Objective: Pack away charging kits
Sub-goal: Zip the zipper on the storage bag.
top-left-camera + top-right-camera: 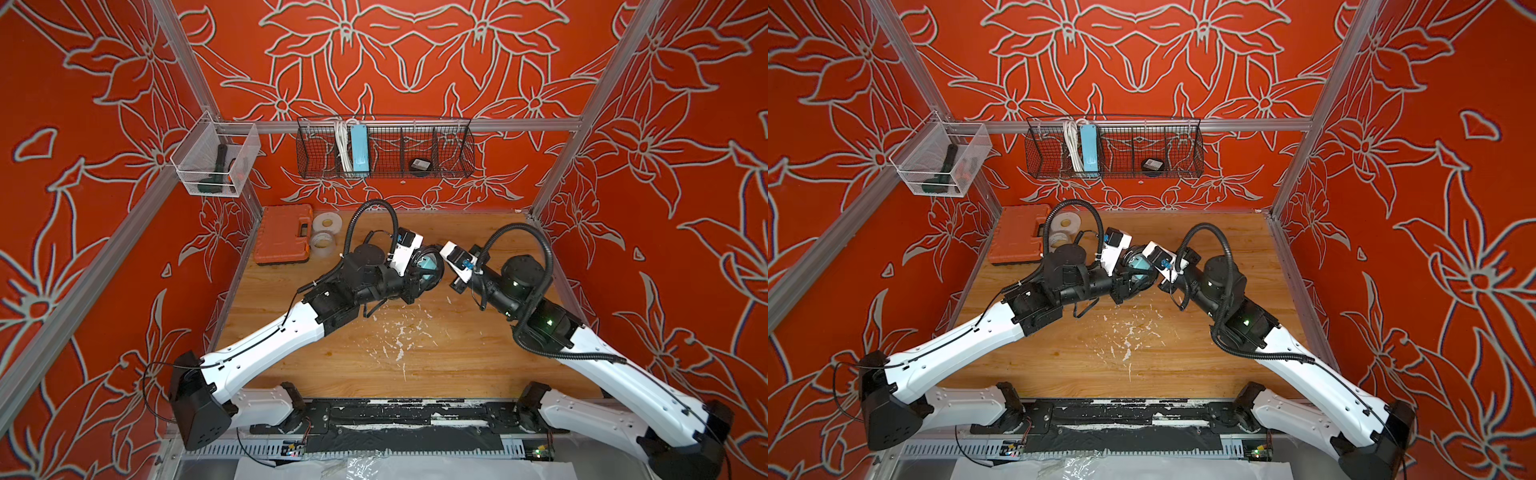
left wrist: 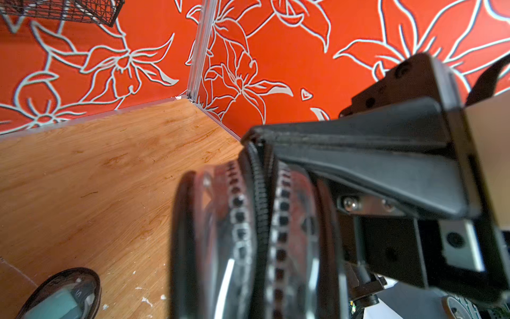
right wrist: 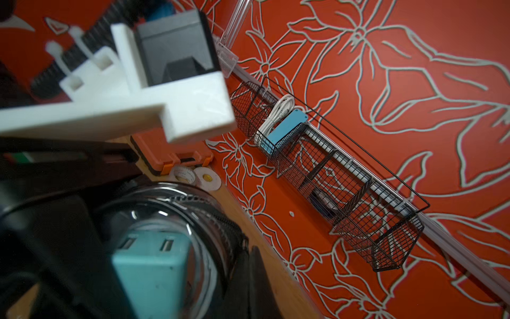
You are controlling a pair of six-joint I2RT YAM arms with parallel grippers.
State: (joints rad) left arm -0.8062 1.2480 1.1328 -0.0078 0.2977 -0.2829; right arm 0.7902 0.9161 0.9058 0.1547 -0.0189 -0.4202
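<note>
A clear oval case with a black rim and zipper hangs above the middle of the table, with my left gripper shut on it. A teal cube plug adapter of a charging kit shows through its dome, and close up in the right wrist view. No cable shows inside it. My right gripper is shut at the case's zipper edge. Its black fingers reach the zipper's upper end. A second clear case with something teal inside lies on the table.
An orange tool case and two tape rolls sit at the back left. On the back wall a wire basket holds a blue power strip and a dark round item. A clear bin hangs on the left wall.
</note>
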